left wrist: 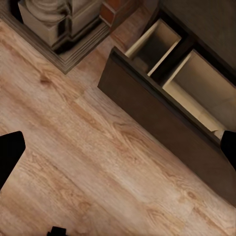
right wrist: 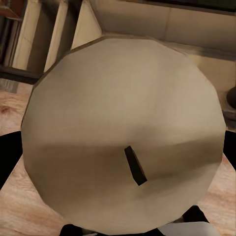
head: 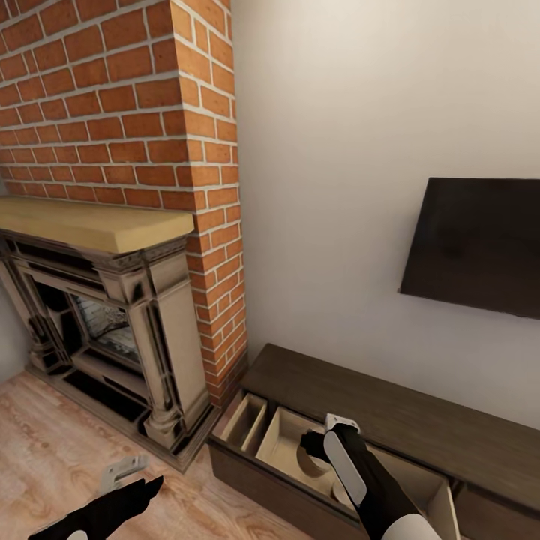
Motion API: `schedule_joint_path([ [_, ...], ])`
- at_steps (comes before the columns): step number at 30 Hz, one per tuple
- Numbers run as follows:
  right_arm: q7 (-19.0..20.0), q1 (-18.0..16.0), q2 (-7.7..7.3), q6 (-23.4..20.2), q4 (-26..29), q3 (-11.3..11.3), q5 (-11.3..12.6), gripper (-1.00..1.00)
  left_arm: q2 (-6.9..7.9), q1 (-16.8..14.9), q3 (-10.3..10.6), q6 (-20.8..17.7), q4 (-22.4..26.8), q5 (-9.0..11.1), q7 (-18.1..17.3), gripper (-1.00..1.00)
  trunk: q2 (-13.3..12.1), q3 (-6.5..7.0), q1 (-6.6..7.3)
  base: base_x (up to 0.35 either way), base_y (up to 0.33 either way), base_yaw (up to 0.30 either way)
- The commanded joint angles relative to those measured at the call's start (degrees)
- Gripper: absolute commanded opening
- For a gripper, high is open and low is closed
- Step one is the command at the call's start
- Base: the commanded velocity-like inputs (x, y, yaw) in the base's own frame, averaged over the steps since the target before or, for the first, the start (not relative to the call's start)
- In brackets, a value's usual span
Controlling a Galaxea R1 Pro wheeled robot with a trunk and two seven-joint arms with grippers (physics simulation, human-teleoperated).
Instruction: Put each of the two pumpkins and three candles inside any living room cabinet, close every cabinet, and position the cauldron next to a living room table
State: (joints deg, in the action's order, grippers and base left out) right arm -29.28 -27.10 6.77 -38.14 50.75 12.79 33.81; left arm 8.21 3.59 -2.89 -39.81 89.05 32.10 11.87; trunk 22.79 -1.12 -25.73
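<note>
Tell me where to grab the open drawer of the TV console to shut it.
Take the drawer front by its top edge, coming down from above, one finger inside and one outside. The front is plain, without a handle, and being pulled out leaves that edge bare. The open left tool is free; the right tool is shut on a candle.

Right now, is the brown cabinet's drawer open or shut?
Open. The cabinet has a drawer pulled out, its pale inside compartments showing from above.
</note>
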Motion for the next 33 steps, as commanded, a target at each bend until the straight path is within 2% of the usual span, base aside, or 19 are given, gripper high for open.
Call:
schedule_joint_path([
  [1, -0.6, -0.1, -0.01, 0.1, 0.1, 0.1, 0.6, -1.00, 0.02, 0.0, 0.0, -0.2, 0.1, 0.6, 0.5, 1.00, 0.1, -0.12, -0.05, 0.135, 0.119, 0.000],
  [17, -0.6, -0.1, -0.10, 1.0, 0.0, -0.2, 0.6, -1.00, -0.02, 0.0, 0.1, -0.1, -0.1, 0.5, 0.6, 1.00, 0.1, -0.12, -0.05, 0.141, 0.105, 0.000],
  [33, -0.7, 0.0, -0.26, 1.0, 0.0, -0.5, 0.6, -1.00, -0.04, 0.0, 0.0, -0.1, -0.2, 0.5, 0.6, 1.00, 0.1, -0.12, -0.05, 0.016, 0.014, -0.058],
])
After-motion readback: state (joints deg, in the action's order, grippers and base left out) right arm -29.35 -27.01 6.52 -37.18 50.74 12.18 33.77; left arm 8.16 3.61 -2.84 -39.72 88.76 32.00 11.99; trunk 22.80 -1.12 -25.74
